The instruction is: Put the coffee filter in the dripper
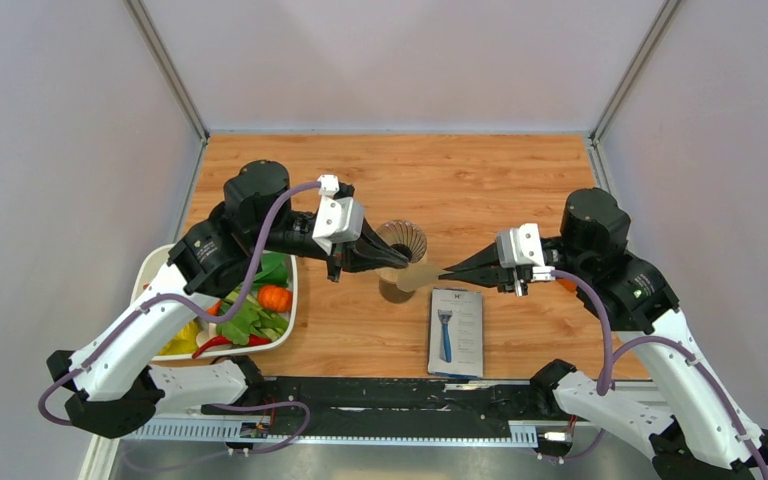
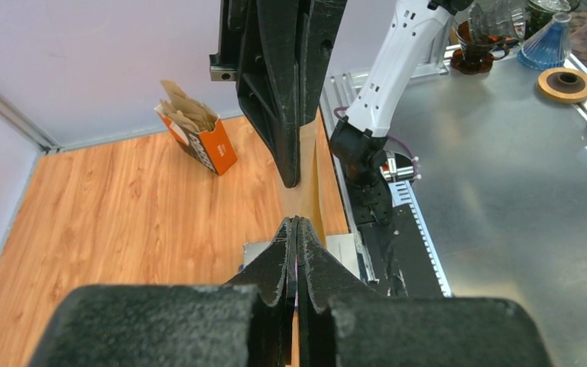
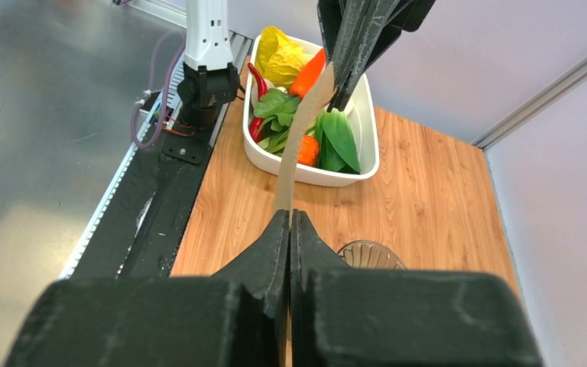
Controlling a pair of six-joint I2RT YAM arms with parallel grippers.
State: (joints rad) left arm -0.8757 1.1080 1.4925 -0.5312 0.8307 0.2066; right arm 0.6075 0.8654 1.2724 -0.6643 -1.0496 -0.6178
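Wooden table. White tray of vegetables at left. Left hand and right hand both pressed together, pinching opposite edges of coffee filter. Filter held in air just beside dripper, not inside.

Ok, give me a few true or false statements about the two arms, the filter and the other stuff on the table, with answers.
1. The left gripper and the right gripper are both shut on the coffee filter. True.
2. The filter sits inside the dripper. False: it is held between the two grippers, outside the dripper.
3. The white tray holds vegetables. True.
4. The razor pack lies in the tray. False: it lies on the wooden table, nearer the right arm.
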